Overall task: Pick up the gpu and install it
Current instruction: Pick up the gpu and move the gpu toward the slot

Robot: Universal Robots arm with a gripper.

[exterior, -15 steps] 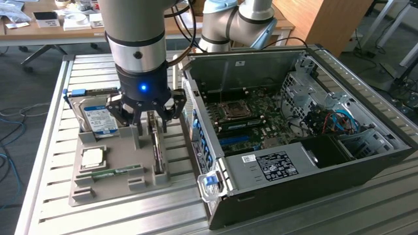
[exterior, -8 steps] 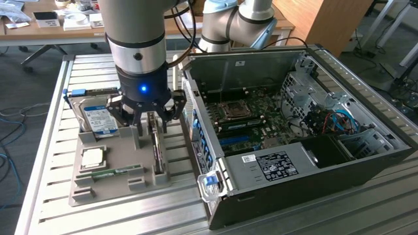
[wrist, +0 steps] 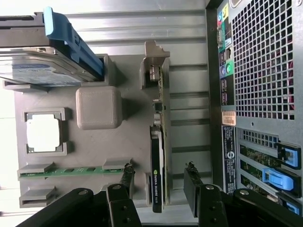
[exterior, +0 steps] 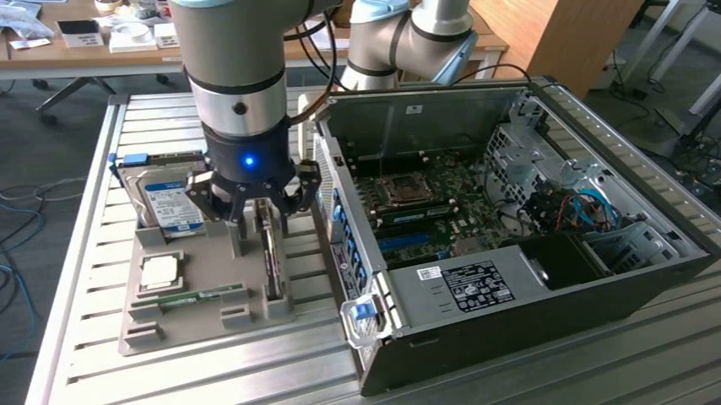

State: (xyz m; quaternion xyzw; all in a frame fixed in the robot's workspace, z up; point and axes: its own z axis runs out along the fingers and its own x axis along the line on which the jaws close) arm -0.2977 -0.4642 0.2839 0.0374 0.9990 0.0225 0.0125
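Probably light, stiff and fragile, the gpu [wrist: 158,151] stands on edge along the grey holder's [wrist: 125,142] edge nearest the case [wrist: 265,56]. The open, empty tool [wrist: 158,172] straddles its black fan block [wrist: 156,187], likely the sturdiest hold.

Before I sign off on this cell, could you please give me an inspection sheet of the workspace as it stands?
Surface: slatted metal table carrying a grey parts holder.
Job's things: gpu stands on edge in the holder; open computer case beside it.
Clutter: hard drive, processor chip and RAM stick in the holder.
Grippers: gripper open, fingers either side of the gpu, not touching it.
Cables: blue and orange wires inside the case; loose cables on the floor.
Surroundings: desk with small items behind the table.
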